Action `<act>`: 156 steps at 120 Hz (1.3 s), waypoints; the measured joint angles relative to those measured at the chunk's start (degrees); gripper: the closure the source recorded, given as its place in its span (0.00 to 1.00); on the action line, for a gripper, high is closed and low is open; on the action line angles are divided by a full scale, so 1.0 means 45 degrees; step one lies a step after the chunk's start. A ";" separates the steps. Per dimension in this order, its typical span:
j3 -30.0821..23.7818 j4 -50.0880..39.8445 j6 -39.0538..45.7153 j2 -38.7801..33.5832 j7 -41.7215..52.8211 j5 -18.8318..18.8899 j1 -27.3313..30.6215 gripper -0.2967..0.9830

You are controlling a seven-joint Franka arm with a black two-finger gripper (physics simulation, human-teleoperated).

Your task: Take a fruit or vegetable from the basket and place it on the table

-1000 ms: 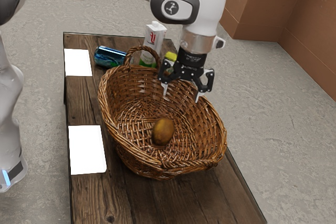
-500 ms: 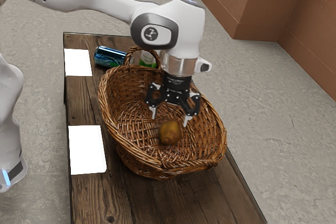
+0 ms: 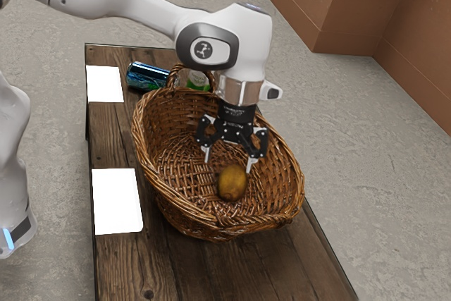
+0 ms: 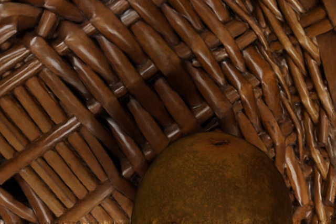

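Inside the wicker basket [image 3: 158,197], my gripper [image 3: 227,165] points down with its two fingers wide apart and nothing held between them. A brownish-green round fruit, like a kiwi or pear [image 3: 232,182], lies on the basket's floor just below the fingertips, nearer the exterior view's bottom. In the wrist view the fruit [image 4: 212,182] is large at the lower edge, its small dark stem spot showing, with the woven basket wall [image 4: 157,72] beyond it.
Behind the basket on the wooden table [image 3: 176,273] lie a blue can [image 3: 146,76] and a carton [image 3: 197,80], partly hidden by the handle. Two white squares [image 3: 117,201] are on the table beside the basket. The basket's high rim surrounds my gripper.
My gripper has moved down into the basket and toward the exterior view's left, staying open. The fruit has shifted slightly toward that view's right and bottom.
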 joint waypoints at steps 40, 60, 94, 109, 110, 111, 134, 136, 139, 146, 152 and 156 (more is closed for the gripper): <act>-0.0308 -0.0105 0.0310 -0.0080 0.0237 -0.0047 0.0227 0.23; -0.0297 -0.0048 0.0395 0.0101 0.0351 0.0015 0.0380 0.23; -0.0297 -0.0051 0.0855 0.0846 0.0482 -0.0152 0.0360 0.23; -0.0297 -0.0061 0.0986 0.0874 0.0520 -0.0211 0.0360 0.23; -0.0297 -0.0065 0.0996 0.0864 0.0521 -0.0214 0.0359 0.23; -0.0300 -0.0075 0.1006 0.0845 0.0522 -0.0217 0.0360 0.23; -0.0485 -0.0792 0.1252 0.0254 0.0476 -0.0511 0.0323 0.23; -0.0492 -0.0803 0.1269 0.0245 0.0472 -0.0526 0.0325 0.23; -0.0499 -0.0814 0.1291 0.0242 0.0465 -0.0545 0.0334 0.23; -0.0507 -0.0827 0.1335 0.0245 0.0453 -0.0569 0.0347 0.23; -0.0510 -0.0831 0.1374 0.0253 0.0443 -0.0582 0.0358 0.23; -0.0511 -0.0832 0.1396 0.0272 0.0437 -0.0589 0.0365 0.23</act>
